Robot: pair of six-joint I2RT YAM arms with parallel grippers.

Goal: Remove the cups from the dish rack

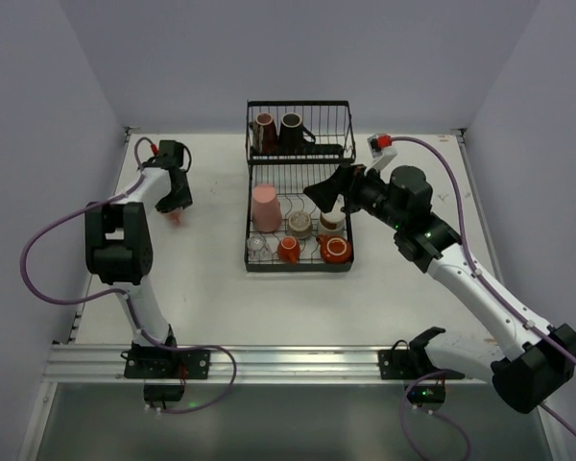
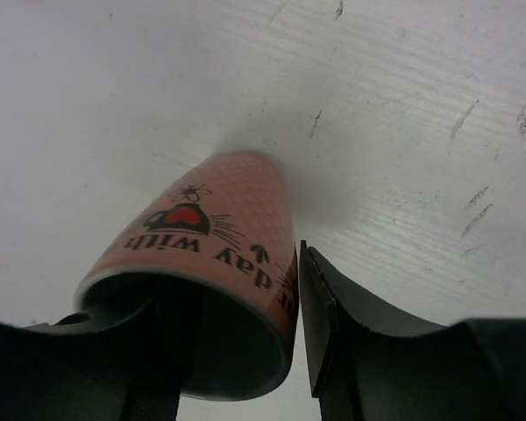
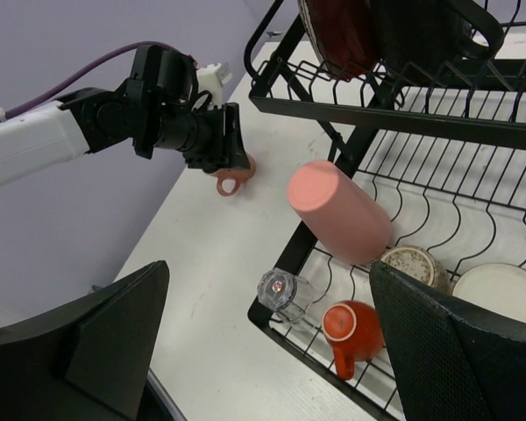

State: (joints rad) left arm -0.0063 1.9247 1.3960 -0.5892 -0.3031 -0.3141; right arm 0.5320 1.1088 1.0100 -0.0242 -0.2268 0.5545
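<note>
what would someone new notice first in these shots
Probably the black wire dish rack at the back centre of the table, loaded with cups, a tall pink tumbler leaning in its lower tray. Then the left claw at the table's left, astride the rim of a pink printed mug, and the right claw hanging open above the rack.

A scuffed white table [image 2: 403, 105] stands between pale lilac walls [image 1: 38, 77].

walls [image 1: 298, 48]: pale lilac-grey, seen on three sides | worktop [image 1: 211, 298]: white, faintly scuffed, evenly lit | near edge: bounded by an aluminium rail [image 1: 288, 357]
</note>
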